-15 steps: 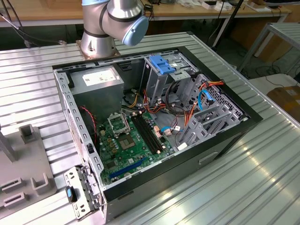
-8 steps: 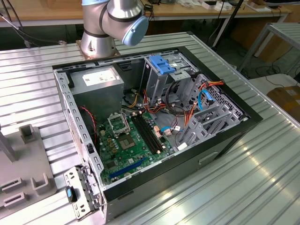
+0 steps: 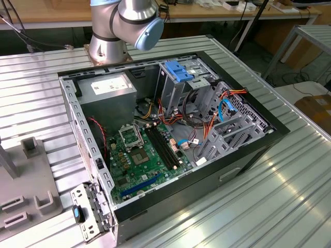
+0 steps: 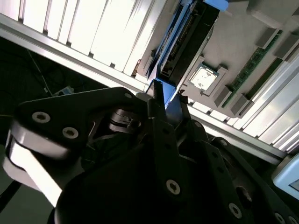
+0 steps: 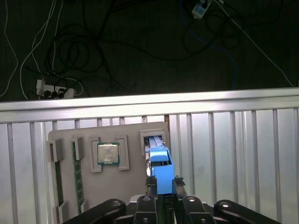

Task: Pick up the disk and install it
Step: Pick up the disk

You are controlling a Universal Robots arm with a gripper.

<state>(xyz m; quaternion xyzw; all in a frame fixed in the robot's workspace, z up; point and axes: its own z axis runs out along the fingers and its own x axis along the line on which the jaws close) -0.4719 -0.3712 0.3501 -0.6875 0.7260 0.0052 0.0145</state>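
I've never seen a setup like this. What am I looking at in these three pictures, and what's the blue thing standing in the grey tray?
This is a robot arm mounted on a ribbed metal table. The exterior view, from a camera off the arm, shows its base and an open computer case with the circuit board exposed. The two wrist views come from cameras riding on the arm, looking past its gripper. In the first wrist view a grey tray holds a processor chip, a memory stick and the disk: a dark drive with blue rails, standing on edge in a slot. The gripper is right at the disk's blue end; whether it has clamped I cannot tell. The disk is not yet in the case.
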